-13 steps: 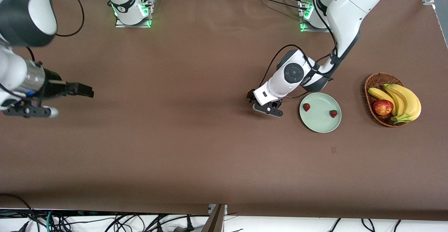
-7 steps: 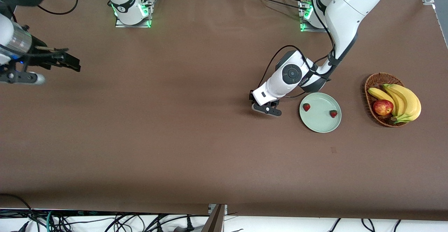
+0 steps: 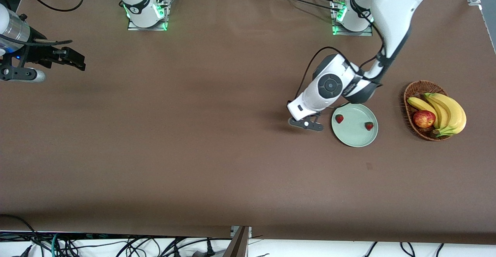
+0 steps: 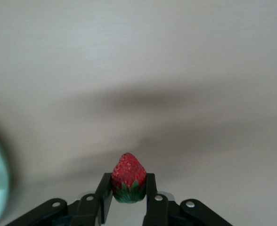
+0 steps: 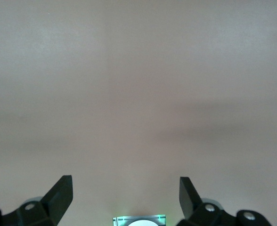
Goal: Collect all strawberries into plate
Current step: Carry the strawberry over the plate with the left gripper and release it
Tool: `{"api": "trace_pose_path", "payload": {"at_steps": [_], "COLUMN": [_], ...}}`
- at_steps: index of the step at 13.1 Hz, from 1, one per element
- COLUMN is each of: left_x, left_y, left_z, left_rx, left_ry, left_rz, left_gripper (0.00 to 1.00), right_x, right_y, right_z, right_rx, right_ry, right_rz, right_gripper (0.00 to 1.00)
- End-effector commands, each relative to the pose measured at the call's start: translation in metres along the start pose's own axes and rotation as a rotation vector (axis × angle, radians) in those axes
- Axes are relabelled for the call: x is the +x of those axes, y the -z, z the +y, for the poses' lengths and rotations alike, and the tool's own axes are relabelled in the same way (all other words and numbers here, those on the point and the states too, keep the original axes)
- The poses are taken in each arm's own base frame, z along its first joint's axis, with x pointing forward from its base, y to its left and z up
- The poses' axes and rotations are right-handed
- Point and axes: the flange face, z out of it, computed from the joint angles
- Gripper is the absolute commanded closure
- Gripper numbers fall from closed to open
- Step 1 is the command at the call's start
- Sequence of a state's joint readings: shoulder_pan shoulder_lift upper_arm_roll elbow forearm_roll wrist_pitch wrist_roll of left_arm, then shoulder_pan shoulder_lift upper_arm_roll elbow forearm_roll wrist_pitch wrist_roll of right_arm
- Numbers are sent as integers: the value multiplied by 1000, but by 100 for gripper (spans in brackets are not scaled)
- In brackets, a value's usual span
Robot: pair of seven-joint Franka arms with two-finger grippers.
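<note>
Left end effector (image 4: 129,190) is clamped on a tiny red strawberry with green leafy cap (image 4: 128,178), one black finger (image 4: 103,193) on each side of the berry, tip pointing away from the wrist. It sits low over the brown cloth counter (image 3: 217,164), just beside the round pale mint-green glossy plate (image 3: 354,135) on the side toward the right arm's end; in the front view the fingers are hidden under the white wrist housing, so only the wrist view shows the grip.

Two more small red strawberries are in the plate: one (image 3: 339,118) near the rim closest to the left end effector, the other (image 3: 369,125) near the rim toward the basket, well apart from each other.

Brown woven wicker basket (image 3: 411,94) stands near the plate toward the left arm's end of the counter, holding yellow bananas (image 3: 449,111) and a red-yellow apple (image 3: 424,119).

Right end effector (image 5: 126,193) is spread wide, nothing between the fingers, waiting over bare counter at the right arm's end, well apart from the plate.
</note>
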State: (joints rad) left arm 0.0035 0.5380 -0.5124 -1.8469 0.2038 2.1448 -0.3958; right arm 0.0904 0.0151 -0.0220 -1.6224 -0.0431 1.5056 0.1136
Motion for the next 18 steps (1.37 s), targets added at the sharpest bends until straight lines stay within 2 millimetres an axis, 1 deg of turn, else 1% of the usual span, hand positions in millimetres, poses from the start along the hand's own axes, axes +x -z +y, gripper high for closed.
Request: {"api": "trace_pose_path", "payload": {"at_steps": [1,2,3,4,5,6,7,8,9,10,11,12,13,15,16,18], "left_x": [5,10,14,19,24,30,35,37,38,38,38,38,38,37,36,29], "left_y": [29,29,30,25,18,9,-5,-19,-24,-23,-24,-24,-23,-13,1,51], "left_z": [-38,-65,-92,-120,-139,-150,-170,-192,-199,-199,-198,-199,-200,-201,-203,-201], "left_rx": [173,196,178,154,127,100,69,32,4,-3,-3,-5,-5,5,22,71], "left_ry": [-60,-116,-199,-284,-344,-399,-464,-501,-519,-516,-517,-515,-517,-513,-508,-490], "left_rz": [-97,-105,-118,-130,-126,-99,-83,-79,-73,-72,-71,-71,-73,-69,-53,-19], "left_gripper": [95,94,94,94,94,94,90,89,85,78,50,4,0,0,0,0], "right_x": [2,3,3,1,1,1,1,1,1,1,1,1,1,1,1,1], "right_y": [5,5,5,6,6,6,5,5,5,5,5,5,6,6,6,6], "right_z": [3,3,2,0,-1,-1,-2,-2,-2,-1,-1,-1,-1,-2,-1,-1], "right_rx": [-15,-13,-12,-13,-12,-12,-10,-10,-10,-12,-12,-12,-12,-12,-12,-12], "right_ry": [-13,-16,-18,-12,-10,-9,-8,-8,-9,-10,-9,-10,-10,-9,-10,-9], "right_rz": [-5,1,1,-4,-6,-6,-8,-8,-6,-8,-8,-6,-6,-6,-6,-6], "right_gripper": [0,0,0,0,0,0,0,0,0,0,0,0,0,0,0,0]}}
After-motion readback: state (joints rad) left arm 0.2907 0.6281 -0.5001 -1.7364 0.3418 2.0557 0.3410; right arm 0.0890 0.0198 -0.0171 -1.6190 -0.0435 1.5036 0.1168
